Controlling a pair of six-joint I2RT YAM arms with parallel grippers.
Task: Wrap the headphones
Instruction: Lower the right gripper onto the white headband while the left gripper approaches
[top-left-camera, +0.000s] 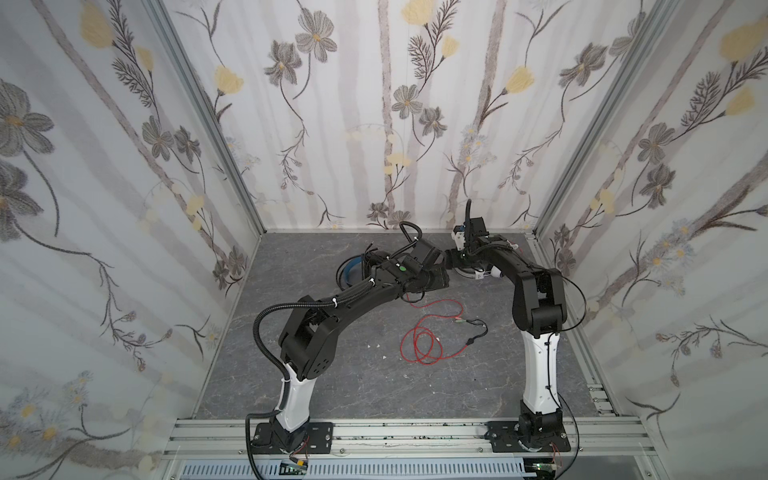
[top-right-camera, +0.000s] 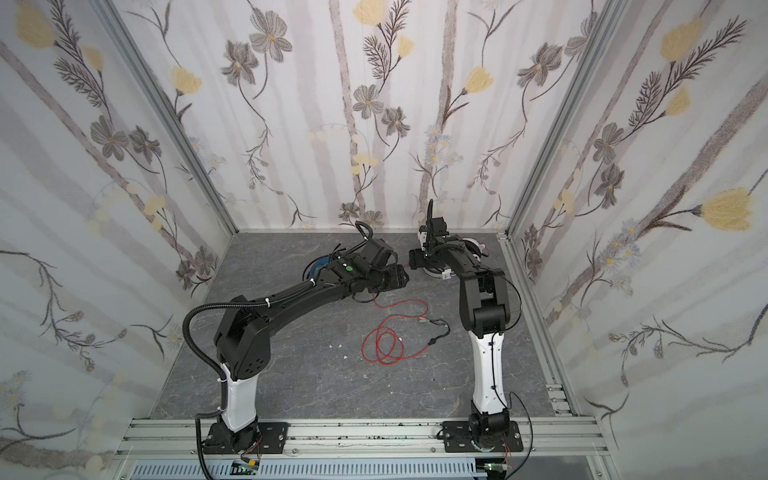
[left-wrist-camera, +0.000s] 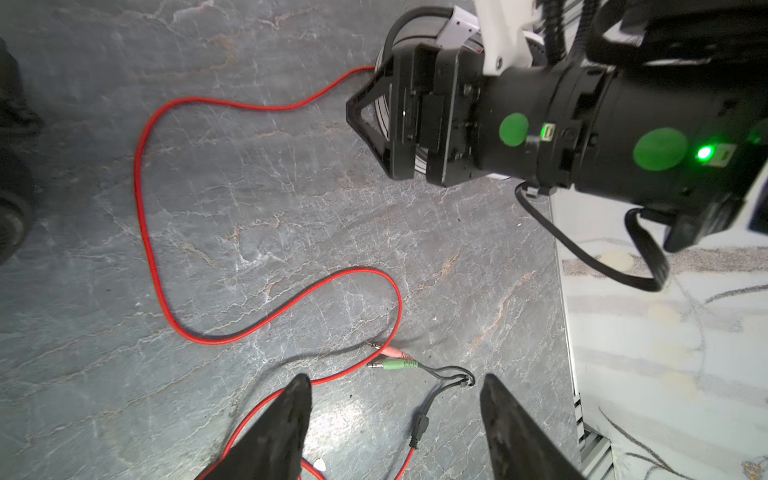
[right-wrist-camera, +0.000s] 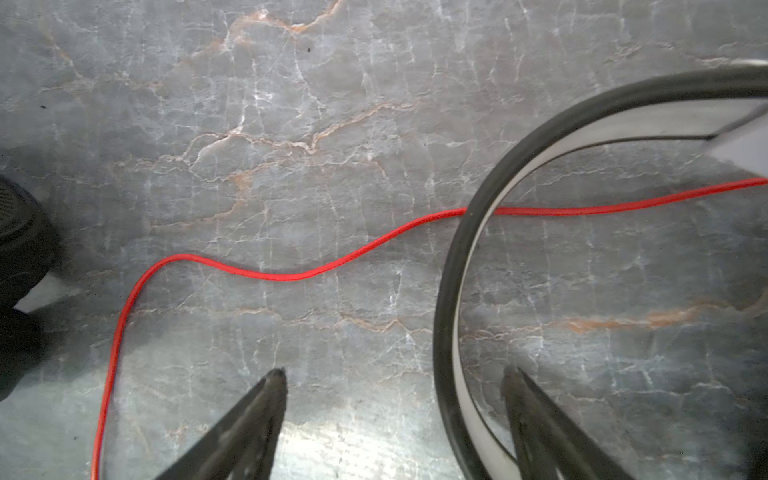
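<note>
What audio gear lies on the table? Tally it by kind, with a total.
Headphones: 2 (black-blue, white)
Red cable: 1
Plugs: 2 (pink, green)
Black splitter lead: 1
Total: 6
</note>
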